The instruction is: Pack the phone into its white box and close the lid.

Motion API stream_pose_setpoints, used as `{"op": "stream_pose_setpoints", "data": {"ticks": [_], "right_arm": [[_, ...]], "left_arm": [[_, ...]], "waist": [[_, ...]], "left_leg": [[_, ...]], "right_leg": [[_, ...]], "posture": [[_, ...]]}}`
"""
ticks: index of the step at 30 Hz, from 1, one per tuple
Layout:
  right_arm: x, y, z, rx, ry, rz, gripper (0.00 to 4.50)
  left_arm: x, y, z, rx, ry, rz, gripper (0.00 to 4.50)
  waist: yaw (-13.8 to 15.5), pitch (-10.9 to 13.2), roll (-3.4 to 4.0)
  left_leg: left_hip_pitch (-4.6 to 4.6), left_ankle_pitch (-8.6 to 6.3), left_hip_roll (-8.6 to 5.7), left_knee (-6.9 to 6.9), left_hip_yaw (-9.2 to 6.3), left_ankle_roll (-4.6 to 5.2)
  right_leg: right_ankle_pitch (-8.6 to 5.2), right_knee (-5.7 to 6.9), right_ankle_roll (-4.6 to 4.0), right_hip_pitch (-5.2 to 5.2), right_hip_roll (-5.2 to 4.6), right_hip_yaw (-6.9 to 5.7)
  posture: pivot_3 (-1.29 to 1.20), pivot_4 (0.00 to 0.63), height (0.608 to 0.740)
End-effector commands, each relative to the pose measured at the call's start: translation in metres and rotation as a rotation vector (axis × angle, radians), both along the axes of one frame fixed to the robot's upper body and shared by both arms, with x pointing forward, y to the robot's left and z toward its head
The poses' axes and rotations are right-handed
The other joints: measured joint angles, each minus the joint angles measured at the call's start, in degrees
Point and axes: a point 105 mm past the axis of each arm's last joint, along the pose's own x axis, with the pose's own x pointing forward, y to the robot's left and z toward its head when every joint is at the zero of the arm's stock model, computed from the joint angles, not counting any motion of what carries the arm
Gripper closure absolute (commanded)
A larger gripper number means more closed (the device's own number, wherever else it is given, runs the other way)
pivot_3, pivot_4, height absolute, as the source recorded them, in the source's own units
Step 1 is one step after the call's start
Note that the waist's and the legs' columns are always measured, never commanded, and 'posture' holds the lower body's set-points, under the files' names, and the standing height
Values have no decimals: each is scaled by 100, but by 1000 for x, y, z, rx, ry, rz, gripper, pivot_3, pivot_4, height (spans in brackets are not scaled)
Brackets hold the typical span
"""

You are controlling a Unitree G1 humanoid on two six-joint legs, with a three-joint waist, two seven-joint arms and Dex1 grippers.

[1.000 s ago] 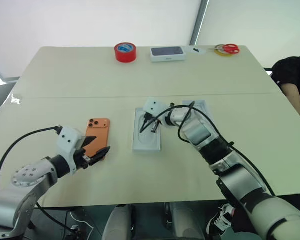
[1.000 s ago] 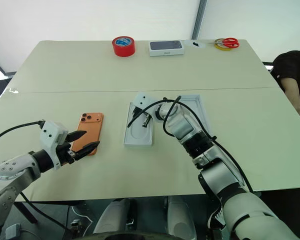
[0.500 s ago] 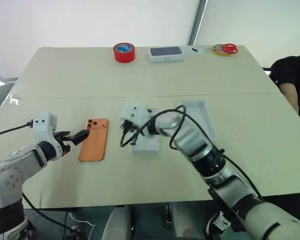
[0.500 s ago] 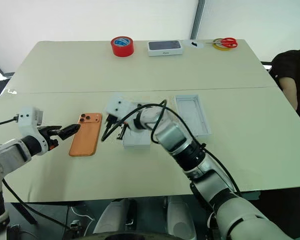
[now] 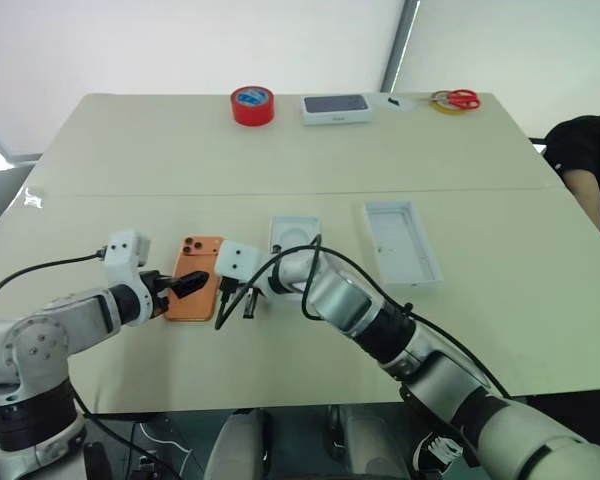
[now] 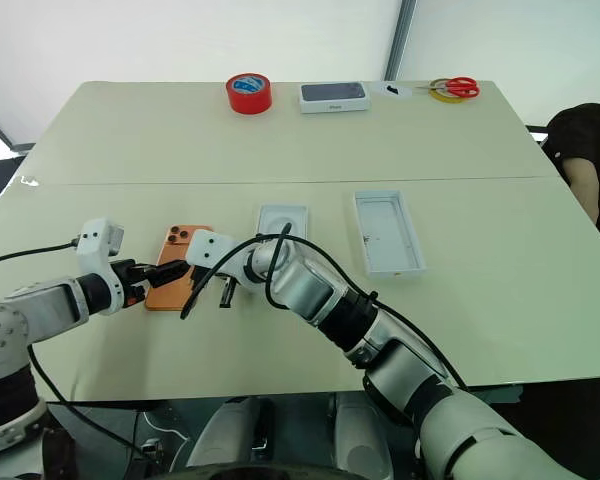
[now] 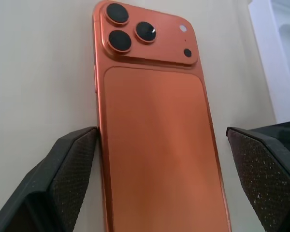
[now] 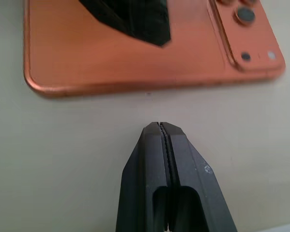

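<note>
The orange phone (image 7: 154,121) lies back up on the table, its lens cluster at the far end. My left gripper (image 5: 185,288) is open, one finger (image 7: 67,183) on each side of the phone's middle. My right gripper (image 8: 159,126) is shut and empty, its tip on the table just short of the phone's long right edge (image 5: 230,298). To the right lies a shallow white tray (image 5: 402,240) with a pale inside. I cannot tell whether it is the white box or the lid.
A white moulded insert (image 5: 295,232) with an oval recess lies just beyond my right forearm. At the far edge stand a red tape roll (image 5: 251,105), a white box with dark top (image 5: 335,107) and red-handled scissors (image 5: 458,98). A person's dark sleeve (image 5: 585,150) shows at the right.
My right gripper swung left, from over the insert to the phone's right edge. My left gripper rolled, opened wider and moved in around the phone's middle.
</note>
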Motion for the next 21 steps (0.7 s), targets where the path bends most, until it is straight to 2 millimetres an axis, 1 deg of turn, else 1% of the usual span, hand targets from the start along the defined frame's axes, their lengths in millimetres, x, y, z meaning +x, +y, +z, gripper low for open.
{"op": "stream_pose_setpoints", "data": {"ticks": [1,5,11,21], "right_arm": [[-1,10,10,17,-43,30,4500],[1,8,10,18,-47,26,4500],[1,7,9,20,-47,22,4500],[-1,7,6,20,-45,24,4500]], "left_arm": [[-6,-26,-6,-64,45,-96,49],[-5,-30,0,-95,33,-110,49],[-2,-27,6,-105,17,-107,49],[0,-22,18,-176,-16,-120,49]], "waist": [[-3,-2,-2],[-13,-2,-3],[-14,-2,-4],[-20,-2,-3]], "left_leg": [[0,0,-3,0,0,0],[3,0,-6,0,-1,0],[3,0,-5,0,-2,0],[2,0,-5,0,-3,0]], "right_leg": [[0,-1,0,1,-4,0],[0,0,0,4,-6,-2],[0,0,0,4,-6,-2],[0,0,0,2,-6,-3]], "posture": [[0,150,732],[0,150,732],[0,150,732],[0,150,732]]}}
